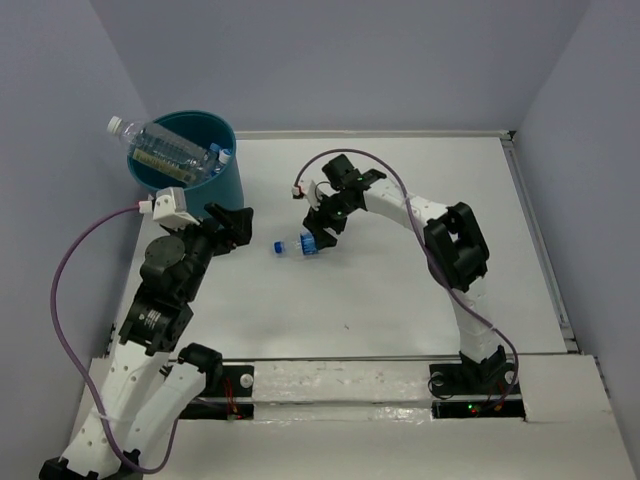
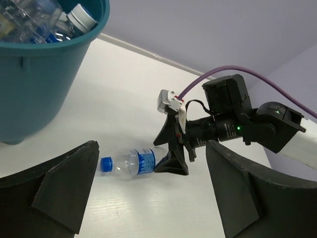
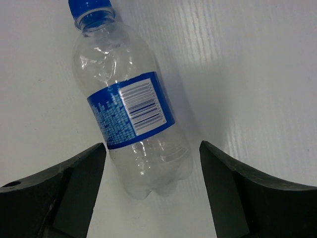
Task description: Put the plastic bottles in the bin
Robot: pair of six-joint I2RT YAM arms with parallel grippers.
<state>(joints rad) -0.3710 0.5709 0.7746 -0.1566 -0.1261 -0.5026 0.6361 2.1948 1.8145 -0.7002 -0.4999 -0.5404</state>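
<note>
Lying on its side near the middle of the bench (image 1: 400,300), cap toward the left arm, the one loose bottle (image 3: 131,114) has its base end between the widely spread fingers of the right gripper (image 3: 152,151), which seem not to touch it yet. Closing that low on a thin, round wall could squirt it out and set it rolling. Beyond, the left gripper (image 1: 232,220) hangs wide and empty just beside the bin (image 1: 215,185), piled so full that a larger bottle (image 1: 165,148) overhangs the rim, so a dropped one might bounce out.
</note>
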